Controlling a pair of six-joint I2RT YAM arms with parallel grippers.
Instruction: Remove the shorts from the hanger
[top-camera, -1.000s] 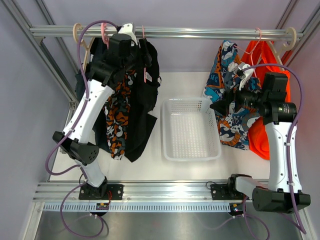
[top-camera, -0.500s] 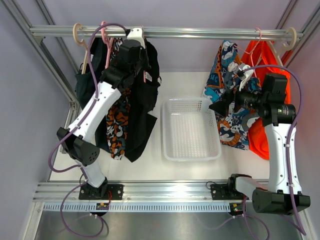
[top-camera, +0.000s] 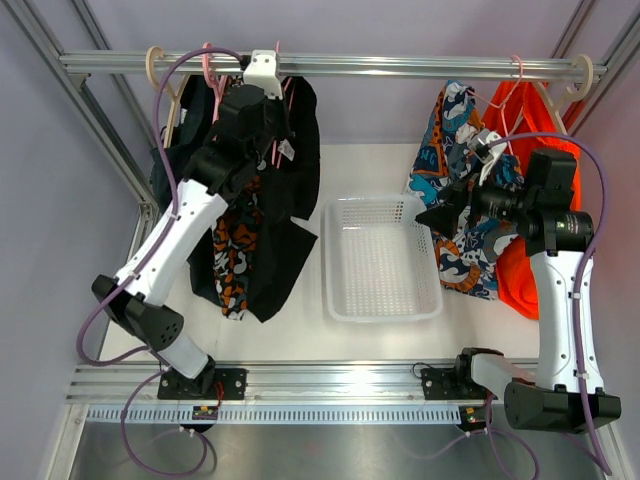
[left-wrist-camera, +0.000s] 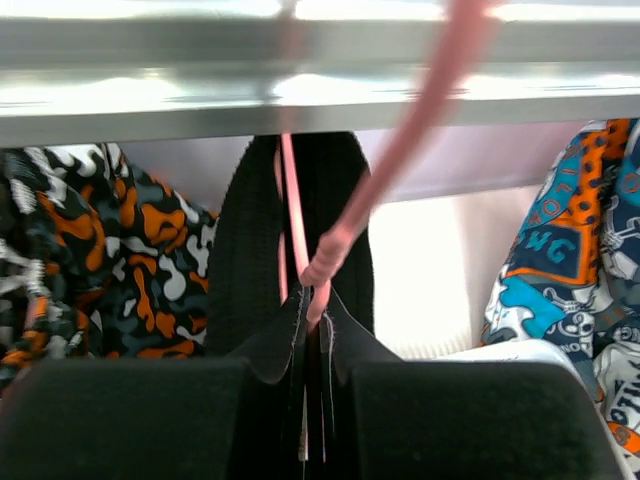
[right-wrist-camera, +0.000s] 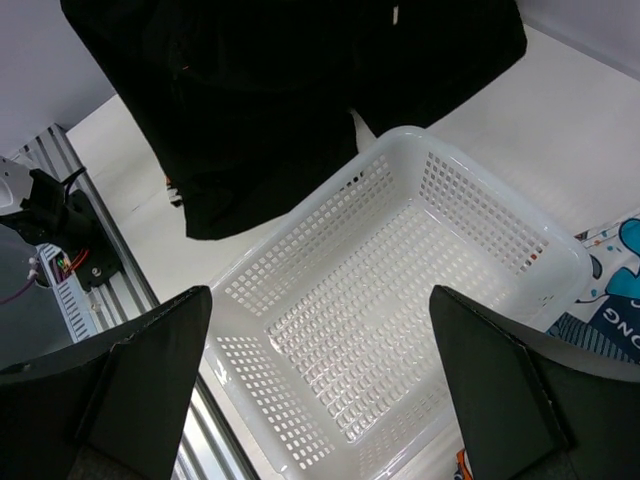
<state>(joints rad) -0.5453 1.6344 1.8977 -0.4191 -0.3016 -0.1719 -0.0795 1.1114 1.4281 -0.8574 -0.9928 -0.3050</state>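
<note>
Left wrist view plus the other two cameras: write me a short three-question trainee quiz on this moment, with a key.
1. True or false: the right gripper is shut.
2. Pick one. The left gripper is shut on: A) the white basket; B) the black shorts, right at the pink hanger; C) nothing.
3. Count: how many garments lie in the white basket?

Key
1. False: its fingers stand wide apart above the basket.
2. B.
3. None.
</note>
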